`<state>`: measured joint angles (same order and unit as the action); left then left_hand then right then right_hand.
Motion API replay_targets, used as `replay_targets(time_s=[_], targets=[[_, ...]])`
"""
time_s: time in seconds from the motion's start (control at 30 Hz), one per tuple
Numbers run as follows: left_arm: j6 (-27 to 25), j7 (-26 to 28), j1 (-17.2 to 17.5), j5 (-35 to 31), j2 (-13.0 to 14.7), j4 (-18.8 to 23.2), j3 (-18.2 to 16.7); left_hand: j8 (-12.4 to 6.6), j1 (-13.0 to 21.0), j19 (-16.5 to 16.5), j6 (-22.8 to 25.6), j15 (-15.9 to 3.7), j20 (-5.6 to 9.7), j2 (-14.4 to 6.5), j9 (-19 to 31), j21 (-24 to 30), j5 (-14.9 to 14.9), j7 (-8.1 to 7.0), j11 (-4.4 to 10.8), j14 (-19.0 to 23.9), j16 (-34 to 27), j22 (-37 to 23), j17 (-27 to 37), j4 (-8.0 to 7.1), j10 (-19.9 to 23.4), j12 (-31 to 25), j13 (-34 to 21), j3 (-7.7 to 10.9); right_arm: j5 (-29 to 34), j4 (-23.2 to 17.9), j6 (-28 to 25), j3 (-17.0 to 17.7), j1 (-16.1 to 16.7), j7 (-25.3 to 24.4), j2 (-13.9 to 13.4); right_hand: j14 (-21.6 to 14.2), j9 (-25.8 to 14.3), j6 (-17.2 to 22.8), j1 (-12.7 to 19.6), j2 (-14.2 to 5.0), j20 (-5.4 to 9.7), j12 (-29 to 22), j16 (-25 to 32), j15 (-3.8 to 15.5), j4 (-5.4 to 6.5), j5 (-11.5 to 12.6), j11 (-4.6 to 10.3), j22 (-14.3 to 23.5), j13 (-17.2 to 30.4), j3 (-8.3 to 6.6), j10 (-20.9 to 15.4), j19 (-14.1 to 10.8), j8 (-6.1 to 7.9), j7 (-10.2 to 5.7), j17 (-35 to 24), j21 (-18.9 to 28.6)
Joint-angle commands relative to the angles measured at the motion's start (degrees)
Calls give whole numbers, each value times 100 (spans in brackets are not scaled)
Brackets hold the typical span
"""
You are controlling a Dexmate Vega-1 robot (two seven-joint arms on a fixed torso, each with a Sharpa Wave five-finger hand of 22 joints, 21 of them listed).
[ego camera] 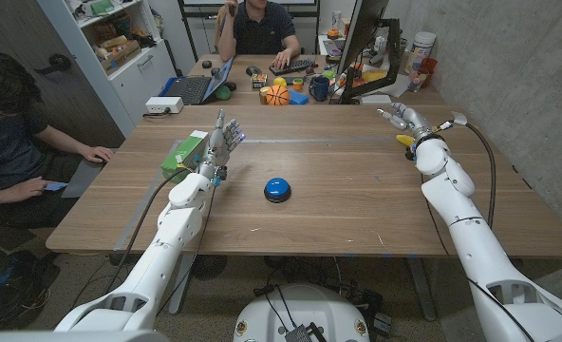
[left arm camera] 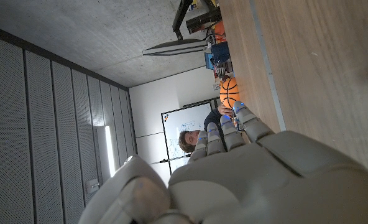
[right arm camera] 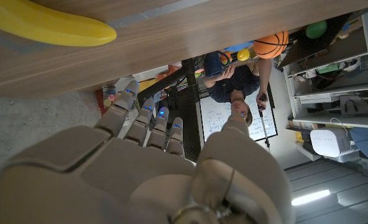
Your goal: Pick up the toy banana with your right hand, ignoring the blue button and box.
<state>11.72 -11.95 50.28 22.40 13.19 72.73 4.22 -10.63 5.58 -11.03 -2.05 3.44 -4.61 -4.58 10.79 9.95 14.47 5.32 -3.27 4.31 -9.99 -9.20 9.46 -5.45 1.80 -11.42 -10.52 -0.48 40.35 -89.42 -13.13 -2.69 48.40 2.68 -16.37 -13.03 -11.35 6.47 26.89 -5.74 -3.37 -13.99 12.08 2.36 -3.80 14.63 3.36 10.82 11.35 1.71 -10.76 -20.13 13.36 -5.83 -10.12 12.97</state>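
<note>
Left hand of mine just stands by the green box, fingers apart, holding nothing, since it's not needed. Round blue button sits mid-table, ignored. Right hand hovers open beside the yellow toy banana, probably lining up.

Left hand seen from behind, fingers extended together, holding nothing; wooden table beside it; orange basketball toy beyond fingertips; person past it, whiteboard behind; monitor at table's far end.
</note>
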Motion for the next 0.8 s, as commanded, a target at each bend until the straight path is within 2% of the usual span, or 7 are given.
replay_targets(time_s=[0.03,0.33,0.6,0.8], targets=[[-95,34,201,24,58,320,-45,-45,80,-40,-7,-4,-2,-5,20,41,5,25,-51,50,-32,-33,15,-24,-14,-28,-27,16,1366,85,-1099,-546,-240,4,-177,-63,-19,99,104,-1,22,-31,-11,187,-58,48,11,7,8,9,-67,-72,30,-18,-20,59],[-167,144,428,6,86,666,-74,-47,86,-42,0,-10,-2,-4,20,41,3,26,-43,54,-33,-33,15,-21,-15,-28,-27,17,2015,508,-1829,-811,-650,272,-114,-81,-25,162,160,9,57,-26,-24,197,-88,69,2,10,10,4,-85,-136,42,-34,-22,74],[-193,224,578,-8,105,908,-110,-48,89,-43,4,-9,-4,-4,20,42,2,30,-46,54,-33,-34,15,-19,-17,-27,-27,17,2622,1039,-2686,-1087,-1049,770,40,-61,-31,186,173,12,100,-10,-43,178,-92,79,-54,13,13,7,-67,-160,40,-19,-26,76],[-211,254,631,-30,114,1017,-107,-47,92,-44,3,-6,-5,-3,20,42,1,29,-38,56,-33,-34,15,-17,-14,-28,-27,17,2918,1320,-3028,-1186,-1199,915,82,-41,-34,188,171,12,112,1,-56,144,-88,83,-87,15,15,12,-53,-190,34,-13,-28,84]])
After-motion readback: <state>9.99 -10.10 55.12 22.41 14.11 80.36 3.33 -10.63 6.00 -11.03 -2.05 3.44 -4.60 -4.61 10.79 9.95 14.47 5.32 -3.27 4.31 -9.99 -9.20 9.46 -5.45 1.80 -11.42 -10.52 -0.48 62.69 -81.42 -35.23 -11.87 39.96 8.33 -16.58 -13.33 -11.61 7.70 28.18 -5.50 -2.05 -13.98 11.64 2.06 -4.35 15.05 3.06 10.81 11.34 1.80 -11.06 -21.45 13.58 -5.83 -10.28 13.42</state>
